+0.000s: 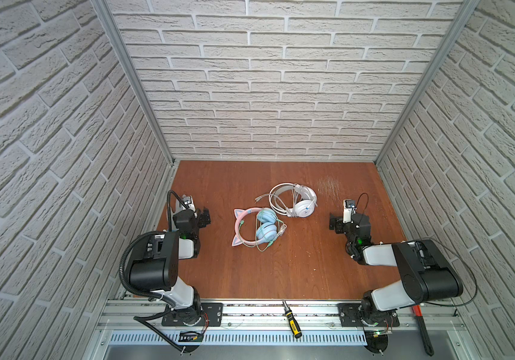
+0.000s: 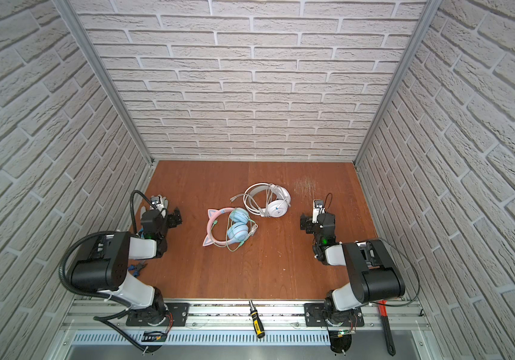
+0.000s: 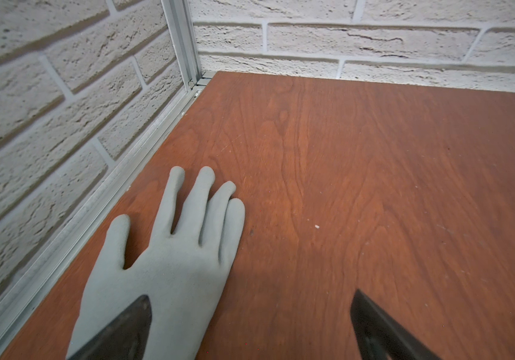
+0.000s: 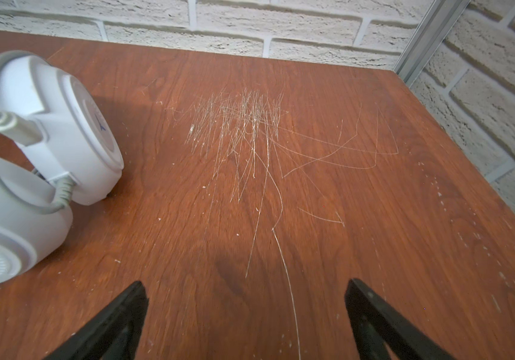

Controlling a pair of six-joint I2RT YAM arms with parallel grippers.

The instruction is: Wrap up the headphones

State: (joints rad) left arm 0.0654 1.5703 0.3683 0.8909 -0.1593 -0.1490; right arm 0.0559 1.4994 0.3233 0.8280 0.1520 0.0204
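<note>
Two headphones lie mid-table in both top views. The all-white pair (image 1: 304, 208) (image 2: 276, 207) sits farther back, its white cable draped over the band and cups; its cups (image 4: 47, 131) also show in the right wrist view. The pink-banded cat-ear pair (image 1: 266, 232) (image 2: 237, 232) has light-blue cups with green cable looped loosely around them. My left gripper (image 1: 204, 216) (image 2: 176, 218) (image 3: 250, 296) stands open and empty, left of the pink pair. My right gripper (image 1: 334, 223) (image 2: 305, 223) (image 4: 245, 283) is open and empty, right of the white pair.
A grey glove (image 3: 172, 265) lies flat by the left wall, under my left gripper. A scratched patch (image 4: 243, 124) marks the table at back right. A screwdriver (image 1: 292, 321) and a red-handled tool (image 1: 421, 327) rest on the front rail. Brick walls enclose three sides.
</note>
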